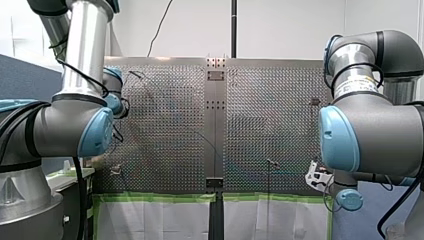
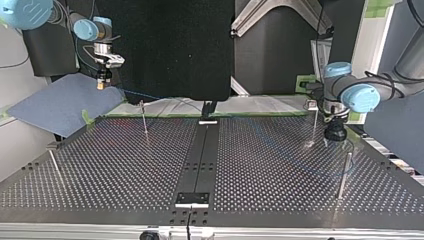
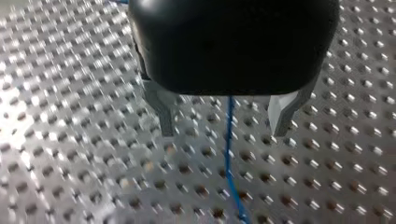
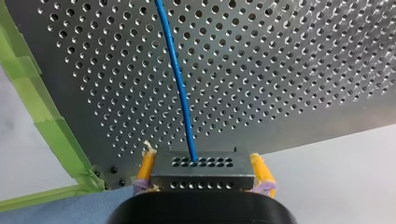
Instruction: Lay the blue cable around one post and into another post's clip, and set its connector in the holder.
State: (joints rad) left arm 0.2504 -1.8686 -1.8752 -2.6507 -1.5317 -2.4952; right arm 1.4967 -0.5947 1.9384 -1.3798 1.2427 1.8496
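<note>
The blue cable (image 4: 180, 93) is a thin, smooth, glossy strand. I judge it light and limp, so it will sag and trail rather than push; it wants leading under slight tension, taken close to the place where it must bend. Its connector (image 4: 201, 173) is the one stiff part: a small grey block with rows of holes in its face, the cable leaving from the middle. It looks hard enough to pinch by its flat sides, though probably slippery.

My right gripper (image 4: 201, 161) has its yellow pads (image 4: 147, 164) closed on the connector's two sides. In the top view it hangs at about ten o'clock, off the perforated table's (image 2: 125, 170) far corner and over a blue mat (image 2: 55, 105); from there the cable runs toward four o'clock, near a thin post (image 2: 144, 120).

My left gripper (image 3: 223, 123) stands at about three o'clock in the top view, low over the table, just beside a second post (image 2: 314, 125). Its metal fingers (image 3: 163, 114) are spread apart and grip nothing; the cable passes between and below them and runs on ahead.
</note>
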